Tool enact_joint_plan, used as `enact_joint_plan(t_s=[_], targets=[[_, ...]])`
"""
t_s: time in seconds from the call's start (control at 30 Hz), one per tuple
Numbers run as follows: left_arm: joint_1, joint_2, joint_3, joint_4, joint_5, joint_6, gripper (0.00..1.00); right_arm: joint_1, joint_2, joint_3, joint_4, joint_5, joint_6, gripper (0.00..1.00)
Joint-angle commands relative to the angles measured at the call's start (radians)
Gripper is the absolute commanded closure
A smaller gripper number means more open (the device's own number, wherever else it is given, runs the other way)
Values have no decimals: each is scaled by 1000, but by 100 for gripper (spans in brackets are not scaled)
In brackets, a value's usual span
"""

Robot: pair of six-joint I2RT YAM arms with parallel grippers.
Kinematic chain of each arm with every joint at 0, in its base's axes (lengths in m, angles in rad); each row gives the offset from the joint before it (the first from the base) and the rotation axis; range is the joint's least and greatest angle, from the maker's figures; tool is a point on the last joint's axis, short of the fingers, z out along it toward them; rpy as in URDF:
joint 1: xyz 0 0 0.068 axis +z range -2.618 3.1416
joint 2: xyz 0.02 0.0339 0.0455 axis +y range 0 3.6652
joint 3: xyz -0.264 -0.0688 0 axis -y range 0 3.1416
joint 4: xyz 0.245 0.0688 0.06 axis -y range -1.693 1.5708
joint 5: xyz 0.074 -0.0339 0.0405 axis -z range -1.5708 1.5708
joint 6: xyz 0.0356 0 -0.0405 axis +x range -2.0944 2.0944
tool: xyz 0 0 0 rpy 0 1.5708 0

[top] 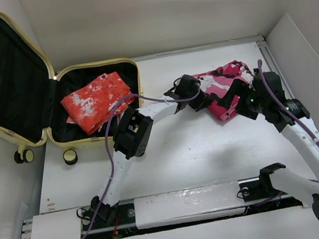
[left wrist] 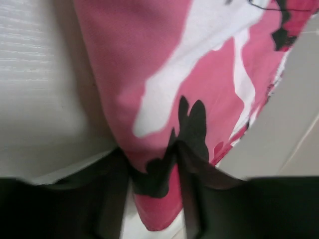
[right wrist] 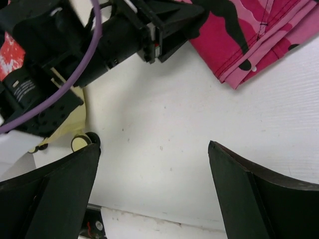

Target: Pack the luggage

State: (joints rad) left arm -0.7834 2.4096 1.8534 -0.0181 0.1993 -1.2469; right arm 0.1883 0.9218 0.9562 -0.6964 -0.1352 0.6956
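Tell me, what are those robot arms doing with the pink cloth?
They are packing the suitcase. It lies open at the far left of the table, with an orange cloth inside. The left end effector is pinching a pink cloth that lies on the table, right of the suitcase. The right end effector is open and holds nothing, hovering above the table beside that cloth.

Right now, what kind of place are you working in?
Probably a lab test cell: white panel walls box in a white table holding the open luggage and a pink camouflage cloth.
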Motion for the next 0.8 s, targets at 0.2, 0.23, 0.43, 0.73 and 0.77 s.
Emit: enact_joint_plan(t_s=[0.2,0.23,0.43,0.73,0.77], targets=[[-8,100,224,-215,-110,69,100,13,-29,81,-22,-55,-54,6],[5,59,224,-215,-110,85,100,13,-29,91,-22,-67,-64,6],[76,-165,144,-233,-97,285,100,13,-29,81,24,-99,-55,6],[439,-440,248,-483,20,584,100,13,14,62,96,-147,-54,6],[485,-470,178,-493,31,596,100,13,14,62,106,-147,-54,6]])
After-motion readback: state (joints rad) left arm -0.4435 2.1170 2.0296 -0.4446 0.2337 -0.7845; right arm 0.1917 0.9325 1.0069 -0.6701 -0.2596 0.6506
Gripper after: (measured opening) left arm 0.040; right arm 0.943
